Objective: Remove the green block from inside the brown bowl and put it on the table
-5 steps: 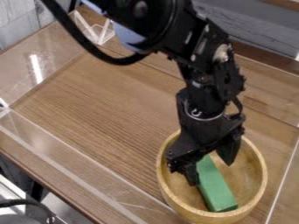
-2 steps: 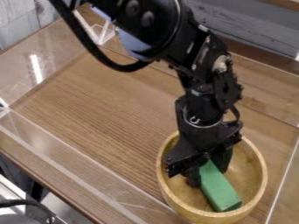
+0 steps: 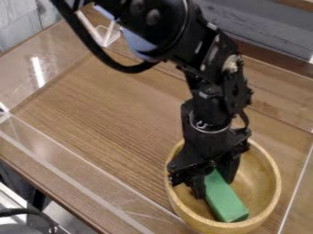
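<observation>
A single black robot arm (image 3: 184, 50) is reaching down from the far left into the one brown bowl (image 3: 263, 194), which is sitting at the near right corner of the surface (image 3: 104, 114). The arm's end effector (image 3: 210, 171) is pointing straight down inside the bowl, and its two dark fingers (image 3: 189, 175) are standing on either side of the far end of the one green block (image 3: 224, 196), closed in against it so that they appear to be pinching it. The block is still lying inside the bowl, running from under the fingers toward the near right, its near end close to the bowl's inner wall.

The bowl's thick rim is rising all around the block, leaving only a little room between the fingers and the wall on the left side. The bowl's right edge is sitting just beside the right border of the view. Low clear acrylic walls (image 3: 55, 151) are edging the surface along the left and near sides, and another is showing along the far side. To the left and far side of the bowl, a broad stretch of striped wood grain is lying open between the bowl and those walls.
</observation>
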`<action>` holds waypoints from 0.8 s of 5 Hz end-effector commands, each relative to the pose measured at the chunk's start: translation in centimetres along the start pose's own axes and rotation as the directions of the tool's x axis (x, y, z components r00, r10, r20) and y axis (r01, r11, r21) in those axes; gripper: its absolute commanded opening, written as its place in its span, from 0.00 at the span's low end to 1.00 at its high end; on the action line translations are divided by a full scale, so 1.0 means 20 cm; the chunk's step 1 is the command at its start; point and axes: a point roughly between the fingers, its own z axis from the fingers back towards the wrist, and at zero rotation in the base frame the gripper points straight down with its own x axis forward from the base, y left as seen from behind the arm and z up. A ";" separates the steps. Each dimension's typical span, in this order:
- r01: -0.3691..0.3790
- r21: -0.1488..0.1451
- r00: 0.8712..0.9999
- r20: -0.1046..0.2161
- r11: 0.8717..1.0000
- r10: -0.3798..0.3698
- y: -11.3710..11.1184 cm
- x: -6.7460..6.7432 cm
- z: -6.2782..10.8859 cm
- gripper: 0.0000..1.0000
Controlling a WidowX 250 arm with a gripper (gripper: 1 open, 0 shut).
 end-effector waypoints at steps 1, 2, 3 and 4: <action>0.024 -0.050 1.000 0.008 0.998 -0.023 -0.05 0.00 0.08 0.00; 0.033 -0.047 0.999 0.007 0.998 -0.032 -0.05 0.00 0.09 0.00; 0.042 -0.044 0.999 0.005 0.998 -0.042 -0.04 -0.01 0.10 0.00; 0.053 -0.042 0.999 0.003 0.998 -0.053 -0.04 -0.01 0.10 0.00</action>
